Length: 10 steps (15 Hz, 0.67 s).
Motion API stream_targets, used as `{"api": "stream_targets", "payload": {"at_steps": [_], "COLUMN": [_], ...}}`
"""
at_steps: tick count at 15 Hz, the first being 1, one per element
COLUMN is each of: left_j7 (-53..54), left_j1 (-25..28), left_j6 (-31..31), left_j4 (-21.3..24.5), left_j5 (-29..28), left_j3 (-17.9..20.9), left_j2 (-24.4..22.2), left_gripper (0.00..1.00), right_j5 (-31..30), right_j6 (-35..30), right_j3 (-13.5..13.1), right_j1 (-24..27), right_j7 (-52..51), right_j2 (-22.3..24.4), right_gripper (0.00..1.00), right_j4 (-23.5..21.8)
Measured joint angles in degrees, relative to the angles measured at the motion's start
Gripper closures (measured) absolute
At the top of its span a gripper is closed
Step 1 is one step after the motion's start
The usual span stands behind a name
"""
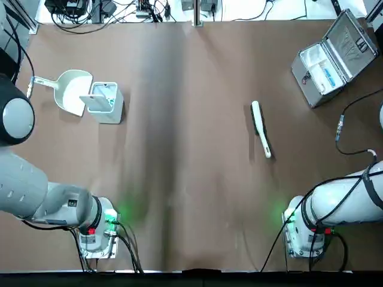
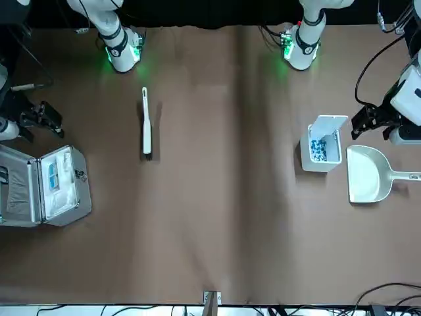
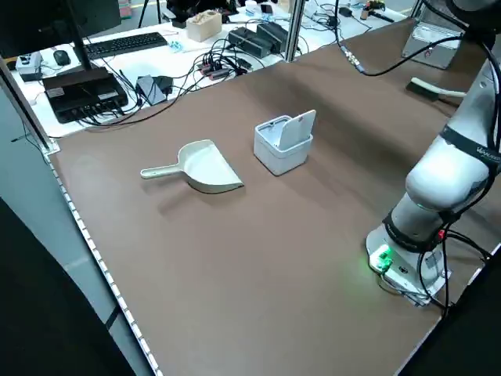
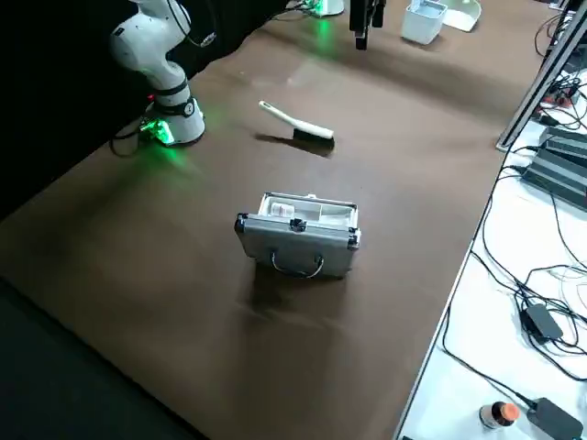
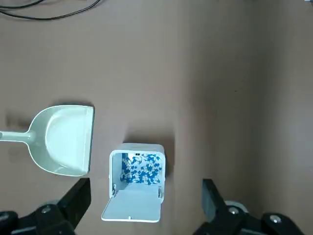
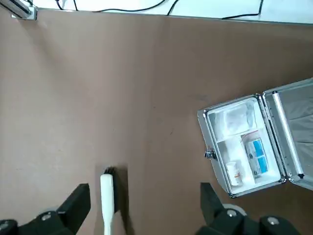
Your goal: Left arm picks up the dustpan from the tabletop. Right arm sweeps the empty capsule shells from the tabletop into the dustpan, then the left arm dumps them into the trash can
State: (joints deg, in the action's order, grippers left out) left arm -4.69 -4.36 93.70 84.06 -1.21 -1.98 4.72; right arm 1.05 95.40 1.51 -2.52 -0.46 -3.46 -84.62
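Top view: your dustpan (image 1: 74, 92) lies on the tabletop (image 1: 197, 179) just beside the trash can (image 1: 106, 103), handle pointing outward, away from the bin; your left arm (image 1: 42, 191) is much the nearer. Left wrist view: left gripper (image 5: 146, 203) is released, fingers wide apart, pan off to one side of the gap, handle end cut off by the frame. Right wrist view: right gripper (image 6: 145, 205) is spread too, brush (image 6: 107, 203) between its fingers, ungripped, its lower end cut off; can't make out any shells.
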Motion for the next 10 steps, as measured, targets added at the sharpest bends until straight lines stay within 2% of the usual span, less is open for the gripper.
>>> {"api": "stream_targets", "payload": {"at_steps": [10], "left_j7": [0.32], "left_j1": [0.06], "left_j6": [-0.15], "left_j4": [-0.26], "left_j5": [0.0], "left_j3": [0.21], "left_j2": [-1.21], "left_gripper": [0.0], "right_j5": [0.0], "right_j6": [-0.21], "right_j3": [-0.2], "right_j1": [0.05], "right_j7": [0.0], "right_j2": [0.0], "right_gripper": [0.01], "right_j4": [-0.03]}}
